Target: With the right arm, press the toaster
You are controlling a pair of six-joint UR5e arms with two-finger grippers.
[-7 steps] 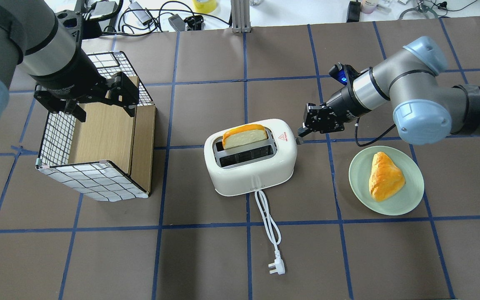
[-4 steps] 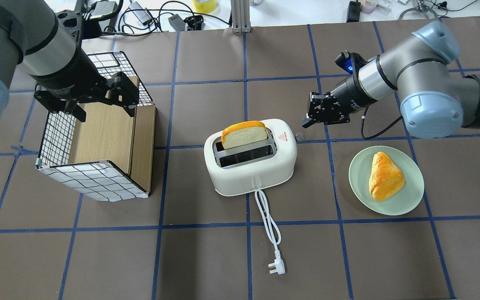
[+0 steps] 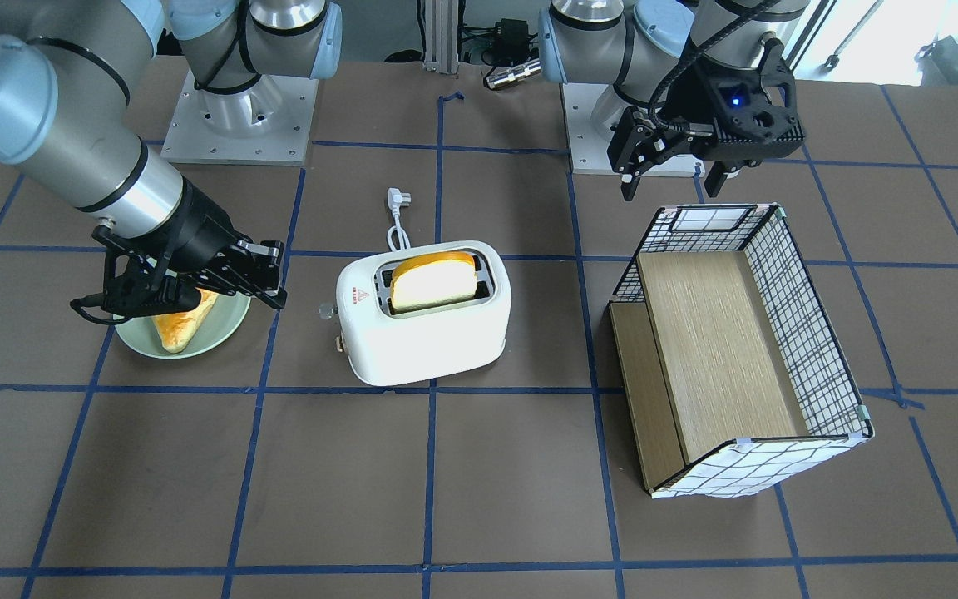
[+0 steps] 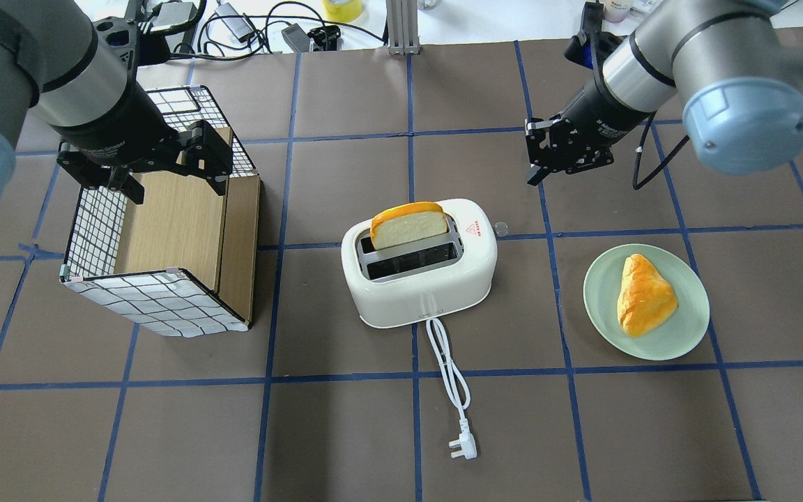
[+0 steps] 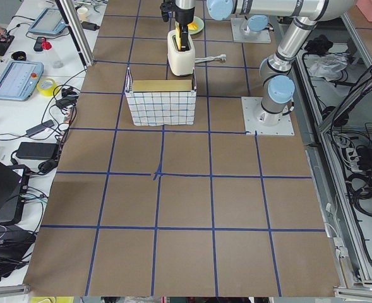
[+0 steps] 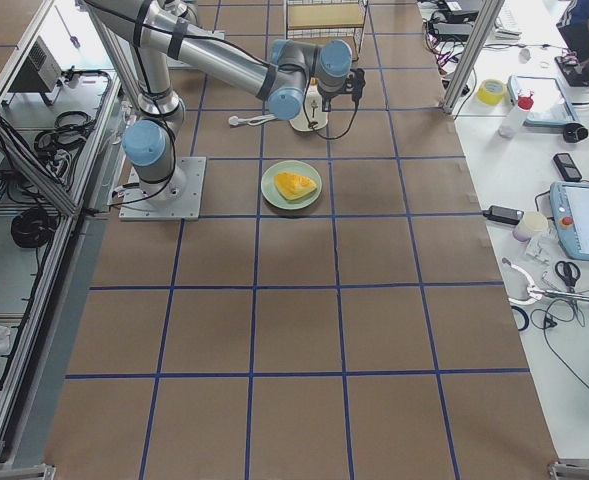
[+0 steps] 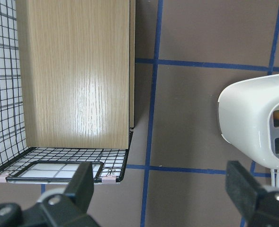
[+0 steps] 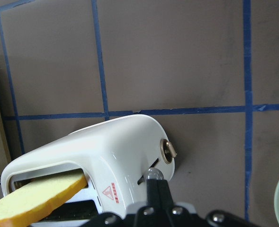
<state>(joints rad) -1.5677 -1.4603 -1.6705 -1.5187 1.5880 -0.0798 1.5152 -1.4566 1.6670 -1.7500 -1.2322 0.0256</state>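
One toaster [image 4: 419, 261] points its knob [image 4: 501, 227] end toward your right end effector [image 4: 534, 174], pinched narrow, hovering near but apart.

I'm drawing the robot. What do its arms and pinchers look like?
The left arm and right arm are silver-grey tubes with pale blue round caps. The left gripper and right gripper are black, two-fingered; a black cable loops off the right wrist.
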